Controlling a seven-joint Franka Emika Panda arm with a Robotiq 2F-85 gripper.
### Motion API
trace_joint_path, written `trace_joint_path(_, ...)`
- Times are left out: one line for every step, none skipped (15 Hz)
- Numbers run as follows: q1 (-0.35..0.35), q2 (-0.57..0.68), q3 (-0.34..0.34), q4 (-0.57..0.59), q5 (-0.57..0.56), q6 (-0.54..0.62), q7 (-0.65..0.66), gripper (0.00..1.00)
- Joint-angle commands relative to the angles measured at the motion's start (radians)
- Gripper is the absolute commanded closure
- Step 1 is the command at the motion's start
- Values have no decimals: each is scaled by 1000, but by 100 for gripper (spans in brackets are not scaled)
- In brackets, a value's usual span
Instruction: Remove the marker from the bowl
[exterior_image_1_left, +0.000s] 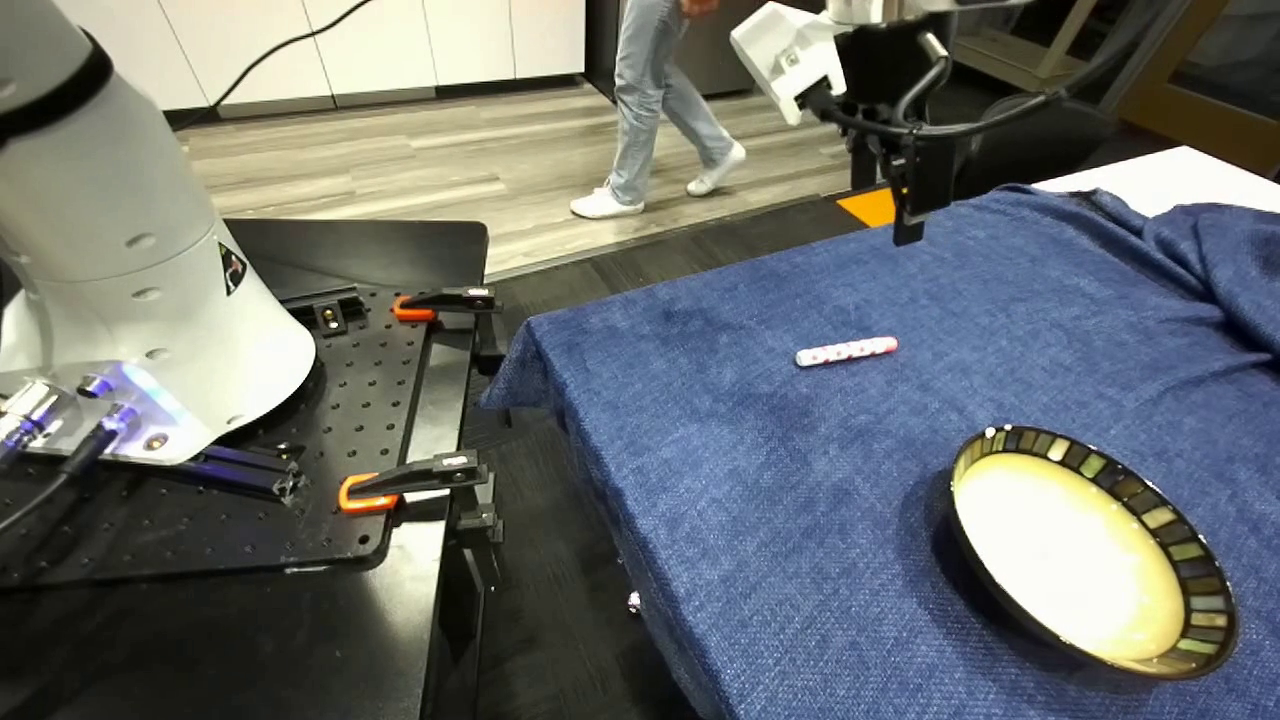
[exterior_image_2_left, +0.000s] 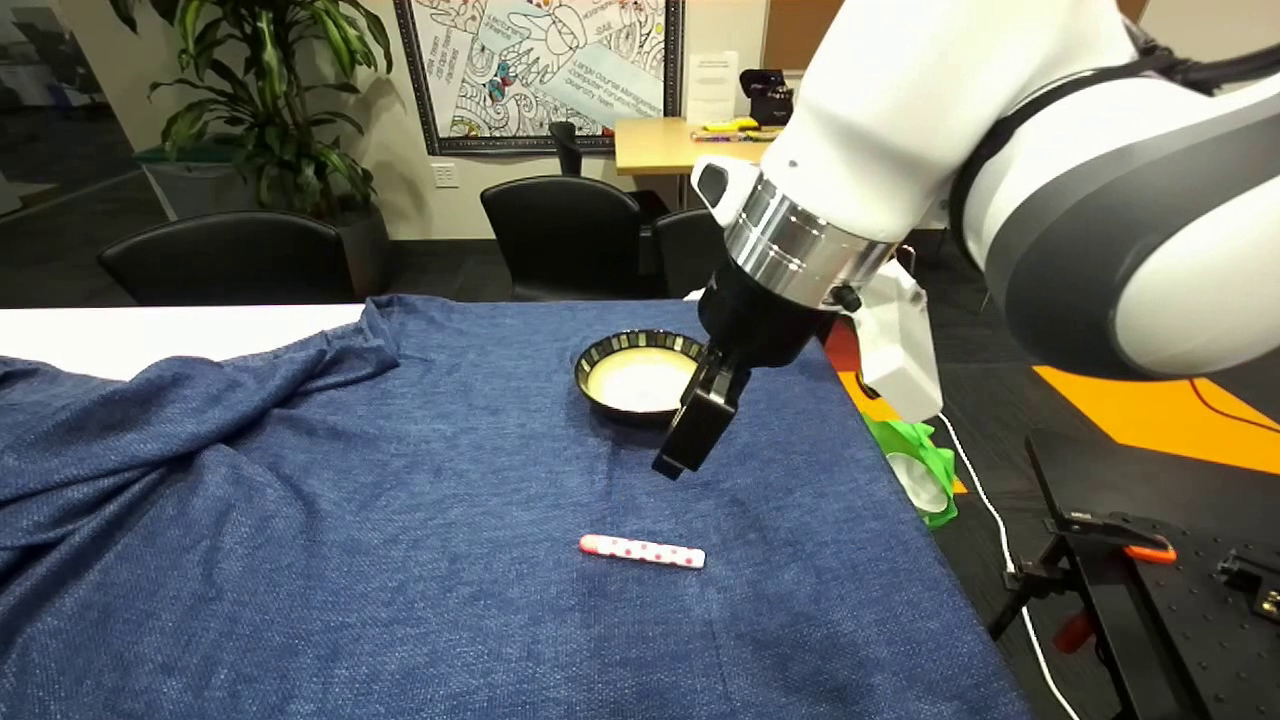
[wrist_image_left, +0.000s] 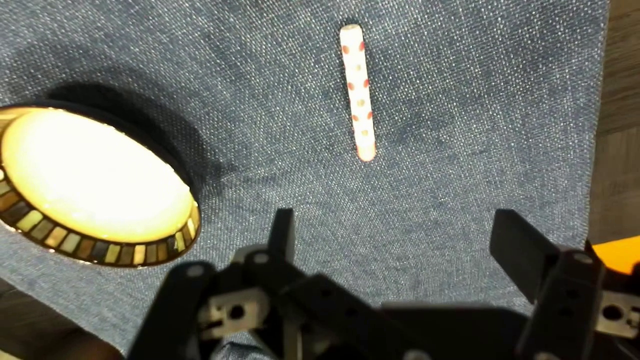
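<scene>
The marker, a slim white stick with red dots and a reddish end, lies on the blue cloth outside the bowl, in both exterior views and the wrist view. The bowl has a cream inside and a dark rim with yellowish dashes; it stands apart from the marker in both exterior views and at the left of the wrist view. No object shows in the bowl. My gripper is open and empty above the cloth, apart from both. It also shows in both exterior views.
The blue cloth covers most of the table and is bunched in folds toward one side. A bare white strip of table shows beyond it. Chairs stand behind the table. A person walks on the floor beyond.
</scene>
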Motion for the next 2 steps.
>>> trace_joint_path(0, 4, 0, 2, 0, 0, 0, 0)
trace_joint_path(1, 10, 0, 4, 0, 0, 0, 0)
